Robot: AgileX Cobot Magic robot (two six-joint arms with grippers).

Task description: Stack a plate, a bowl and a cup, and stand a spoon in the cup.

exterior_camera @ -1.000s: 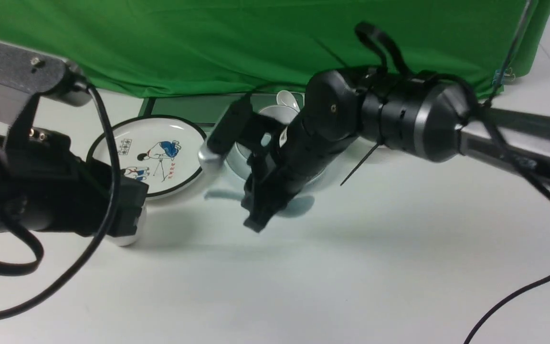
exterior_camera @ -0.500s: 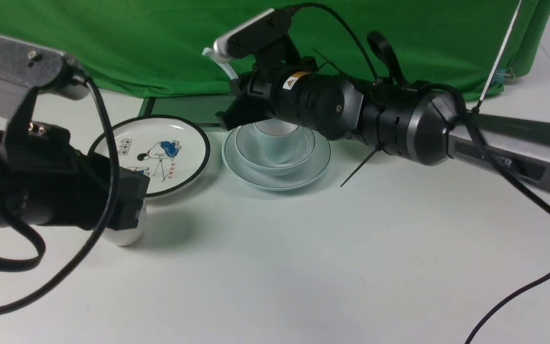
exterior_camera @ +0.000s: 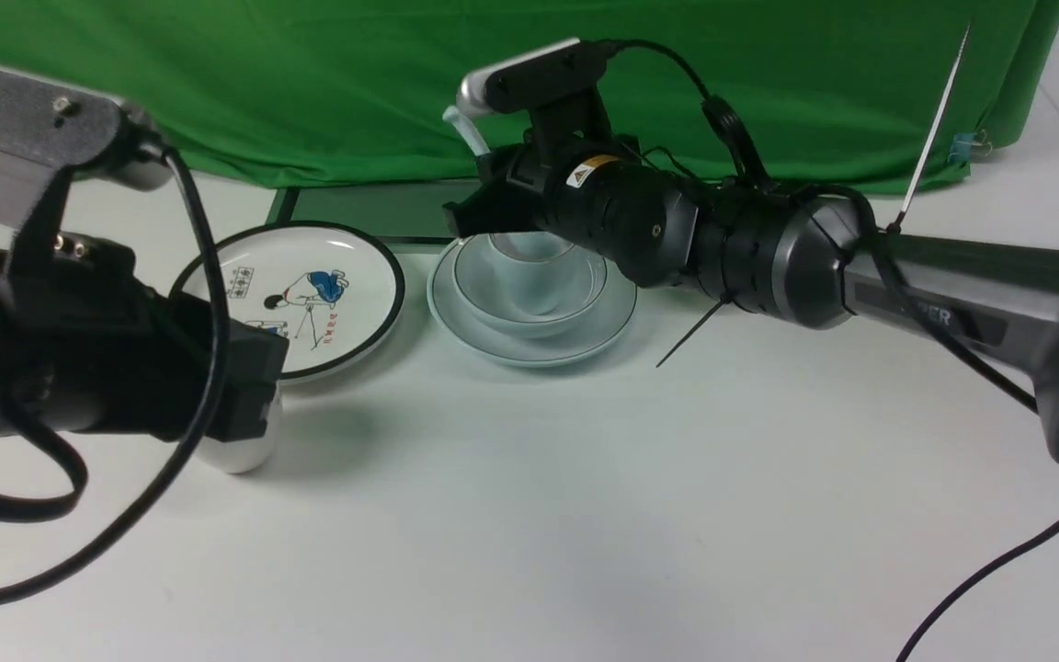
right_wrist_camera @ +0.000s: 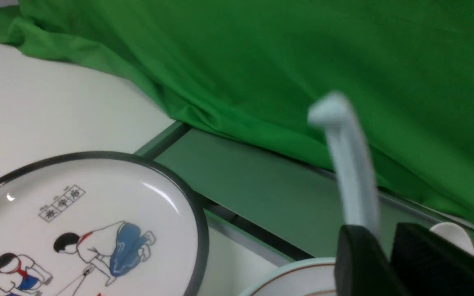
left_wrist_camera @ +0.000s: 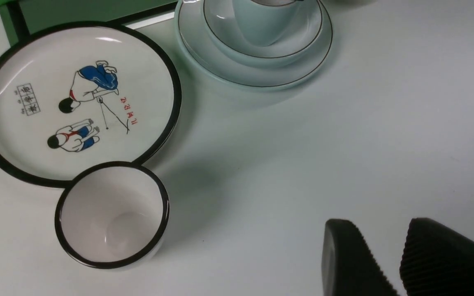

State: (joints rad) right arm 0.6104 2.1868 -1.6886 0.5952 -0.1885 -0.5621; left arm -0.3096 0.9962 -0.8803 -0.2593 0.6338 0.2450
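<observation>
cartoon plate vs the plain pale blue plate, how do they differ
The white round plate with cartoon figures has a thick black rim; the pale blue-green round plate is plain with a thin dark rim line. The cartoon plate carries nothing; the pale plate holds a pale blue-grey bowl with a light blue cup in it. Both lie flat on the white table.

A black-rimmed white round ceramic plate with cartoon figures [left_wrist_camera: 146,61], to the left of the right pincer [right_wrist_camera: 385,263] and ahead of the left pincer [left_wrist_camera: 389,263], carries a small boxed grid of black Chinese characters and a short line of red characters, both too small to read. Behind the right pincer, a small yellow-and-white sticker [exterior_camera: 596,170] on the black wrist is illegible. Farther back, the grey arm link [exterior_camera: 998,322] shows pale letters ending in "PER".
</observation>
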